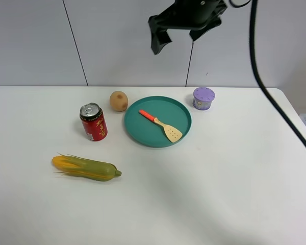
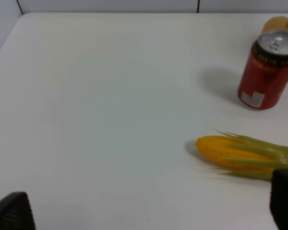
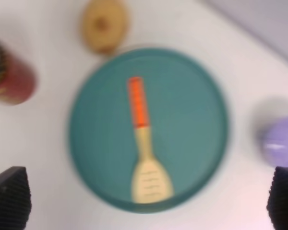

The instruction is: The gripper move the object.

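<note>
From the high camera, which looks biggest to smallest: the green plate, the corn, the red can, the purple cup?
1. Green plate
2. Corn
3. Red can
4. Purple cup, though it sits farther from the camera.

Looks like a robotics lab test bench, not a kitchen. Bare white worktop [image 1: 219,178] against plain grey panelled wall [image 1: 30,41]. Toy props laid out: corn cob [image 1: 85,168], teal plate [image 1: 179,109], soda can [image 1: 93,122]. Black cable [image 1: 275,102] overhead.
</note>
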`<action>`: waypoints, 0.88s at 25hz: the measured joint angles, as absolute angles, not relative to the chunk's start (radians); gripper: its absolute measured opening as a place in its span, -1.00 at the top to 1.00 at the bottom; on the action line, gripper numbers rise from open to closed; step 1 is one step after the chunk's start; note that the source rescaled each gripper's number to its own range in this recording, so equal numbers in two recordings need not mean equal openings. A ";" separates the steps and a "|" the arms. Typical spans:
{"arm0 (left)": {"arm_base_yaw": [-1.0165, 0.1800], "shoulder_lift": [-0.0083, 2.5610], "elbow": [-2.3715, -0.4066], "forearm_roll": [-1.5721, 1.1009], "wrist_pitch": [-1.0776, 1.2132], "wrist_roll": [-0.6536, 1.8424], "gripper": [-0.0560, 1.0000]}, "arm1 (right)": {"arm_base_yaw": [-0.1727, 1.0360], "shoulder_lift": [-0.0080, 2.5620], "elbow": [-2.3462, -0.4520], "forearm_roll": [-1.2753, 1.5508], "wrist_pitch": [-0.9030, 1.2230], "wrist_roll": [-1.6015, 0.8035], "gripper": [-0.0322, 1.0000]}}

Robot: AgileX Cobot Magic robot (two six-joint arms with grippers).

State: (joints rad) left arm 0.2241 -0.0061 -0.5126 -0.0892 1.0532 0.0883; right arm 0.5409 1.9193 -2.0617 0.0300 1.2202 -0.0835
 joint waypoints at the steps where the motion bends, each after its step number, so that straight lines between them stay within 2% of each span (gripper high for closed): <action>1: 0.224 -0.006 -0.513 -0.089 1.053 0.088 -1.00 | 0.523 1.901 -2.062 0.011 1.221 -0.081 -1.00; 9: 0.224 -0.006 -0.513 -0.089 1.053 0.088 -1.00 | 0.329 1.740 -2.029 -0.060 1.221 -0.054 -1.00; 17: 0.224 -0.006 -0.513 -0.089 1.053 0.088 -1.00 | 0.169 1.522 -1.753 -0.103 1.222 -0.054 -1.00; 22: 0.224 -0.006 -0.513 -0.089 1.053 0.088 -1.00 | 0.028 1.363 -1.596 -0.104 1.222 -0.054 -1.00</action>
State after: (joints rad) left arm 0.2241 -0.0061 -0.5126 -0.0892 1.0532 0.0883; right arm 0.0278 1.3629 -1.5962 -0.1037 1.2218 -0.0545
